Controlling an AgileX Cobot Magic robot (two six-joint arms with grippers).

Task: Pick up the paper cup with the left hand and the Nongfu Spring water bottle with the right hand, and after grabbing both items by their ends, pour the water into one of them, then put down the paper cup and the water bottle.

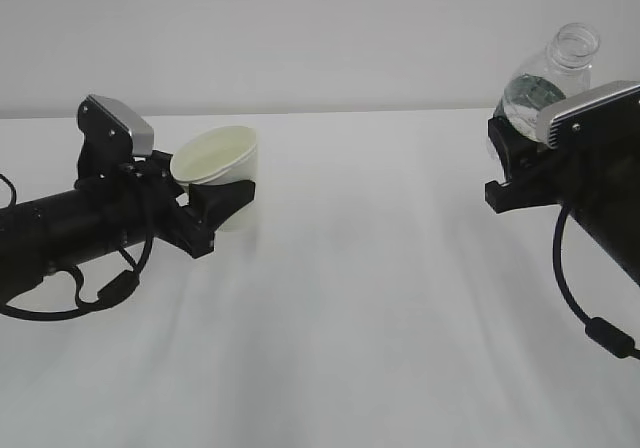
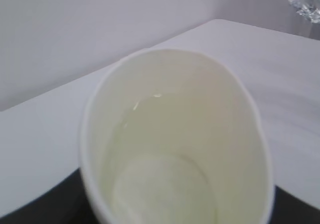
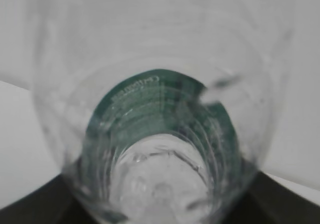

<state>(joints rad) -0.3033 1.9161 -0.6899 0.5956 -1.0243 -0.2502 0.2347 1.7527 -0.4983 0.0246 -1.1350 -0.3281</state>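
The white paper cup (image 1: 222, 173) is held off the table at the left, tilted with its mouth toward the upper left. My left gripper (image 1: 222, 208) is shut on its lower part. In the left wrist view the paper cup (image 2: 175, 149) fills the frame, its cream inside holding clear water (image 2: 165, 184). At the right, the Nongfu Spring water bottle (image 1: 545, 83) leans back with its open neck up and to the right. My right gripper (image 1: 512, 173) is shut on its lower end. In the right wrist view I look down through the bottle (image 3: 160, 134), green label band showing, with some water at the bottom.
A white table (image 1: 380, 318) spreads under both arms, with a plain white wall behind. Black cables hang from each arm. A wide stretch of table lies between cup and bottle.
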